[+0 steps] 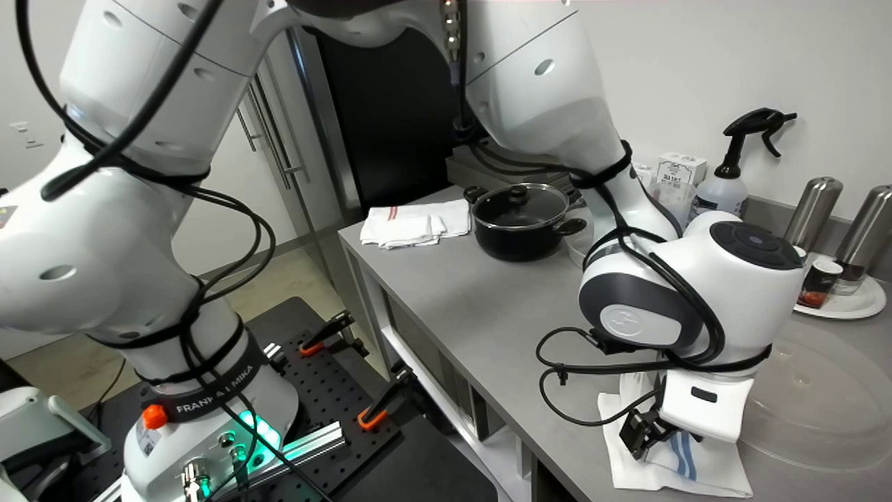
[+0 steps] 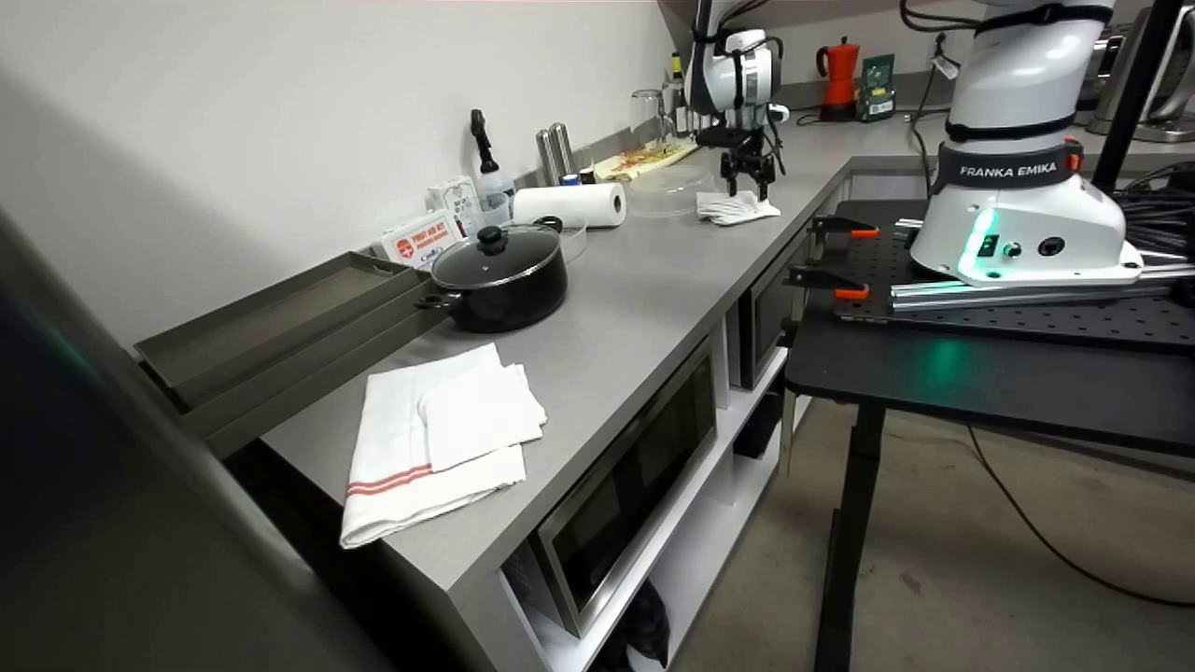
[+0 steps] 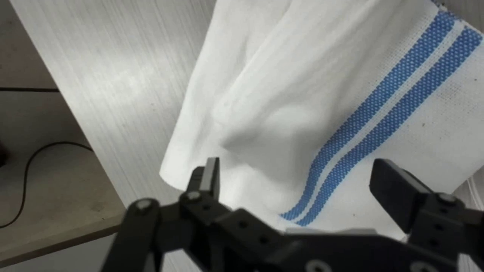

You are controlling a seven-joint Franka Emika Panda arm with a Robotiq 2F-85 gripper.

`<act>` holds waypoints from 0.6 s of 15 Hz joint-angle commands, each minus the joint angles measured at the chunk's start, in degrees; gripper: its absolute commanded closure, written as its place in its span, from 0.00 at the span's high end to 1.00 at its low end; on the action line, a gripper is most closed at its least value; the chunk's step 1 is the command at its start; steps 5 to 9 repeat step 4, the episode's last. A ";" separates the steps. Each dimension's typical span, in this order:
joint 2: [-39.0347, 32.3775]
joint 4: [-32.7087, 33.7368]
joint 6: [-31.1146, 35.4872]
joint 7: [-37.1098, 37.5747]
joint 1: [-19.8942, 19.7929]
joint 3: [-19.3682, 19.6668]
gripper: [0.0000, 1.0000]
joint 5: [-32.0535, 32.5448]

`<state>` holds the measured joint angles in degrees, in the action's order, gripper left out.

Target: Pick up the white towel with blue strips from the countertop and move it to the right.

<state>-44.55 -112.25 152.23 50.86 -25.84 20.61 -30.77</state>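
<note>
The white towel with two blue stripes (image 1: pixel 686 474) lies folded and wrinkled on the grey countertop (image 1: pixel 446 300). It also shows in an exterior view (image 2: pixel 736 211), where its stripes cannot be made out. In the wrist view the towel (image 3: pixel 264 94) fills most of the picture, stripes running diagonally. My gripper (image 3: pixel 297 162) is open, its two fingers wide apart over the towel with nothing held between them. In both exterior views the gripper (image 1: pixel 644 432) (image 2: pixel 749 189) points down at the towel, very close to its top. Whether the fingertips touch the cloth cannot be told.
A clear plastic cover (image 1: pixel 812 397) lies beside the towel. A black lidded pot (image 2: pixel 509 280) and a white towel with red stripes (image 2: pixel 387 429) are farther along the counter. A paper roll (image 2: pixel 565 205) and a spray bottle (image 1: pixel 721 192) stand near the wall. The counter's edge (image 3: pixel 72 100) runs close by.
</note>
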 commanded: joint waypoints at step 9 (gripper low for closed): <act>0.78 -0.35 -0.05 0.08 -0.75 -0.55 1.00 0.31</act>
